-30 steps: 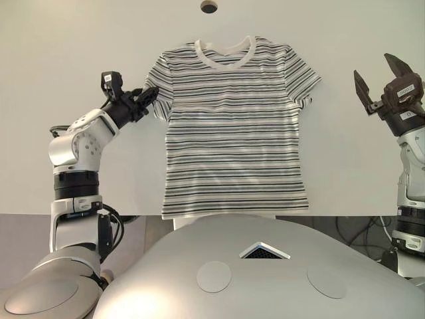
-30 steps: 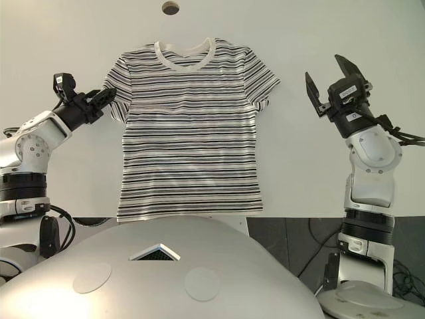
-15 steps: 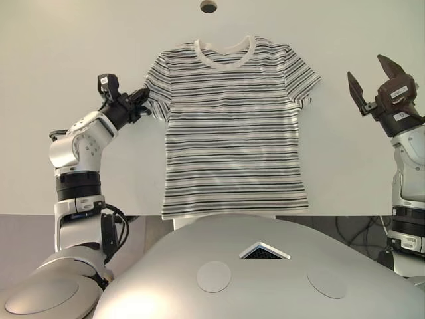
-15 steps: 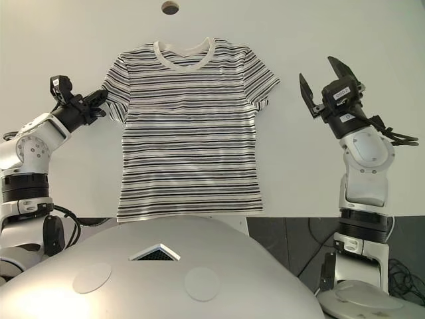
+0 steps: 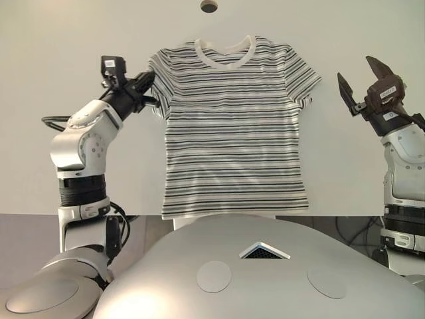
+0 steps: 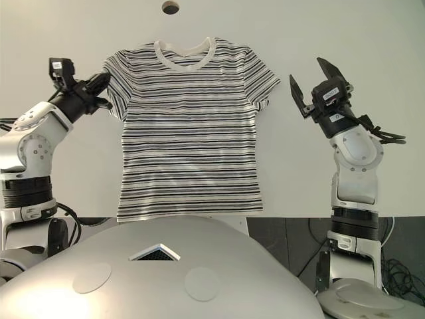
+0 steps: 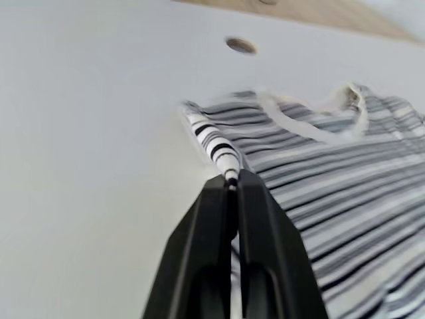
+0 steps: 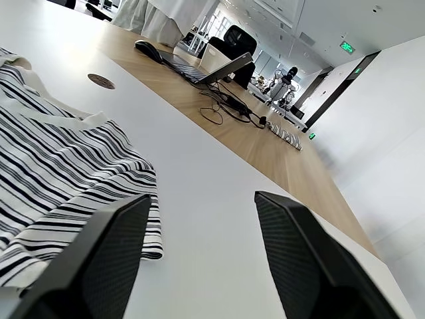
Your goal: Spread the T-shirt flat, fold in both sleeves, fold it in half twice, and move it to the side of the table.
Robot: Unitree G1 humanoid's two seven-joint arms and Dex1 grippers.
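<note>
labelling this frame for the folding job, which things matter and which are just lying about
Part of the job:
T-shirt, spread out
left tool, shut on its sleeve
right tool, open, touching nothing
table

Lying about:
cable hole in the table
laptop, mouse and cables on the wooden desk behind

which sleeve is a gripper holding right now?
The sleeve on the robot's left: the left gripper is shut on its edge. The other sleeve lies free on the table, with the open right gripper apart from it.
</note>
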